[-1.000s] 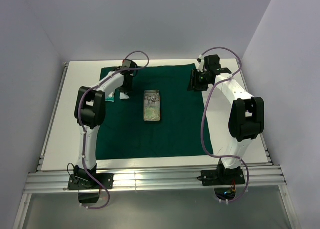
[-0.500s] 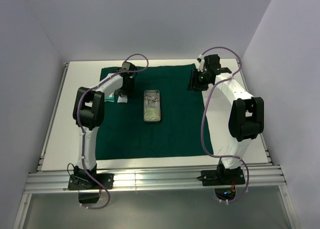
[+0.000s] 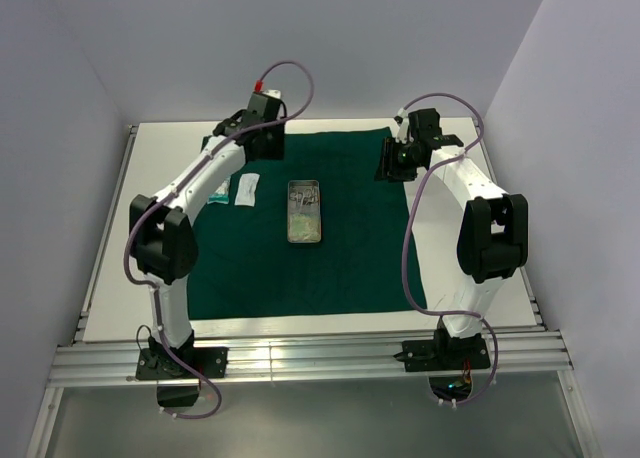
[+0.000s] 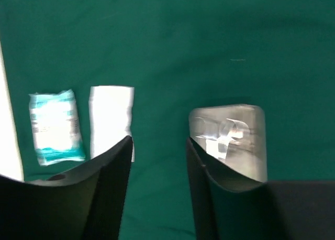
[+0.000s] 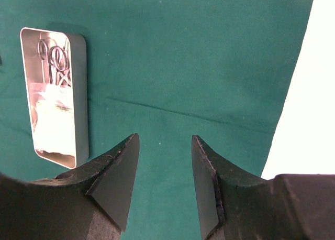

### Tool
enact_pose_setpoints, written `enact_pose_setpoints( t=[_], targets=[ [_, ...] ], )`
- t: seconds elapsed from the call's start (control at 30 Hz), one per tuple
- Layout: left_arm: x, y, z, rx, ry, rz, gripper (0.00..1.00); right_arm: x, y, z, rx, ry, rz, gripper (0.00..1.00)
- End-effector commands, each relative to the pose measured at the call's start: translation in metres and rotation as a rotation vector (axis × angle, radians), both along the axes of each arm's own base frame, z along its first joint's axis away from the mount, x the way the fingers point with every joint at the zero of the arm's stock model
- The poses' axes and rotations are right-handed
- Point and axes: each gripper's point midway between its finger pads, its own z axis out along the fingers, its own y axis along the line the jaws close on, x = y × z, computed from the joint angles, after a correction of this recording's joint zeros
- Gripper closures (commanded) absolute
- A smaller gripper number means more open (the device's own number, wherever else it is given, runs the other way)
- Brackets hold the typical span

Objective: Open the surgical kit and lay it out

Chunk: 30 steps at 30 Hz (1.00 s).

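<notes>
Holding ring-handled steel clamps [image 5: 55, 56], the small rectangular steel tray [image 5: 78, 93] lies centrally on the dark green cloth wrap [image 3: 340, 258]. Only the left wrist view details the teal-edged packet [image 4: 55, 127] and white packet [image 4: 111, 119]. Left gripper [image 4: 157, 143] and right gripper [image 5: 165, 138] gape, empty.

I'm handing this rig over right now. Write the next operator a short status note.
Dark green cloth wrap: spread flat on the white table.
Left gripper: open, empty, raised over the cloth's far left.
Right gripper: open, empty, over its far right.
Done: white packet and teal-and-white packet lie side by side left of the small rectangular steel tray.
Left: lay out the steel scissors-like clamps and the pale packet inside the tray.
</notes>
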Motion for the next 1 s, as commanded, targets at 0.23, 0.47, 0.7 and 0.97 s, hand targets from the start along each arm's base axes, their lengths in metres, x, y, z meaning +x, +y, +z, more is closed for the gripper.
enact_pose_setpoints(
  t=[0.23,0.47,0.7,0.97],
  targets=[
    [-0.104,-0.092,-0.028,-0.105,0.198,-0.167,0.58,-0.001,-0.003,0.01,-0.025,-0.036,0.0,0.48],
    [-0.13,-0.107,-0.054,-0.096,0.268,-0.171,0.57,-0.009,-0.006,0.004,-0.039,-0.015,0.001,0.48],
    [-0.136,-0.109,-0.086,-0.089,0.347,-0.139,0.56,-0.017,-0.011,0.004,-0.048,-0.011,-0.004,0.48],
    [-0.123,-0.108,-0.108,-0.036,0.362,-0.101,0.58,-0.019,-0.011,0.01,-0.025,-0.015,-0.012,0.48]
  ],
)
